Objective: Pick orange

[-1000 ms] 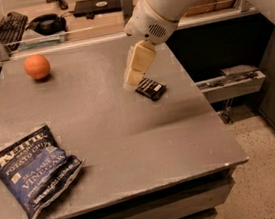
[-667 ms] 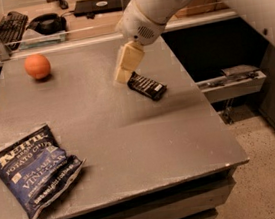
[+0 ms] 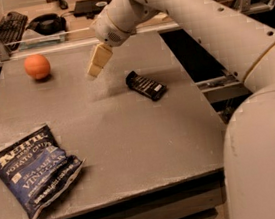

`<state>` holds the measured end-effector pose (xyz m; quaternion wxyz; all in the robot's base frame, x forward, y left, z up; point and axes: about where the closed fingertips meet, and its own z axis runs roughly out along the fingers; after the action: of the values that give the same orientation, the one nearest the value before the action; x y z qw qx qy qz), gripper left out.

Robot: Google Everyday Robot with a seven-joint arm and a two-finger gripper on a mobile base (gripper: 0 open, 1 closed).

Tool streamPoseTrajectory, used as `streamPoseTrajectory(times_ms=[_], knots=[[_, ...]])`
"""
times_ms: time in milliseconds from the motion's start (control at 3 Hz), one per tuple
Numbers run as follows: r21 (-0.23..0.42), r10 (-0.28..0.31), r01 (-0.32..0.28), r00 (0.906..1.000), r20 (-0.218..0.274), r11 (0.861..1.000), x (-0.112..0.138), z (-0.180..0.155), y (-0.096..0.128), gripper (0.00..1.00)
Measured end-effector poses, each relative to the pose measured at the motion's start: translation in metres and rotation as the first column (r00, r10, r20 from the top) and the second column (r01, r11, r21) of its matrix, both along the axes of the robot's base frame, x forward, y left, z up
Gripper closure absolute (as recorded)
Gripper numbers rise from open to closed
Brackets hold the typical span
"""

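1. The gripper (image 3: 95, 66) hangs over the far half of the grey table (image 3: 141, 136). It slants down and toward the picture's left, with its tip above the surface.
2. From this angle its pale tan end reads as a single block, so I cannot tell whether it is open or closed. Nothing shows in its grasp.
3. The white arm (image 3: 190, 13) reaches in from the picture's right and crosses above the far edge of the table. Its rounded wrist sits directly above the gripper, and a broad white section fills the lower right corner of the view.
4. A dark bar-shaped packet (image 3: 146, 85) lies flat on the table near the gripper, on its right in the picture. It lies slantwise and does not touch the gripper.
5. The orange (image 3: 37, 66) sits on the table near the far left corner. It is to the picture's left of the gripper, well apart from it and untouched, with a small shadow under it.
6. A blue chip bag (image 3: 32, 168) with white lettering lies flat on the near left part of the table. It is well apart from both the orange and the gripper.
7. Beyond the table's far edge, a keyboard (image 3: 7, 22) rests on another surface at the upper left.
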<state>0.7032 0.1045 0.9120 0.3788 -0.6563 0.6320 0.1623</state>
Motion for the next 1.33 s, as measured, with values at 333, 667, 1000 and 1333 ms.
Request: streamPoseTrajectory(times_ms=[333,667,1000,1333], knots=[[0.053,-0.014,0.015,0.9999,-0.003,0.998,0.039,-0.014,0.028,0.00],[0.111,-0.008,0.011,0.9997,-0.025,0.994,0.063,-0.020,0.064,0.00],[0.190,0.027,-0.014,0.9975,-0.065,0.982,0.071,-0.020,0.103,0.00],[0.240,0.057,-0.029,0.9919,-0.113,0.970,0.066,-0.023,0.134,0.00]])
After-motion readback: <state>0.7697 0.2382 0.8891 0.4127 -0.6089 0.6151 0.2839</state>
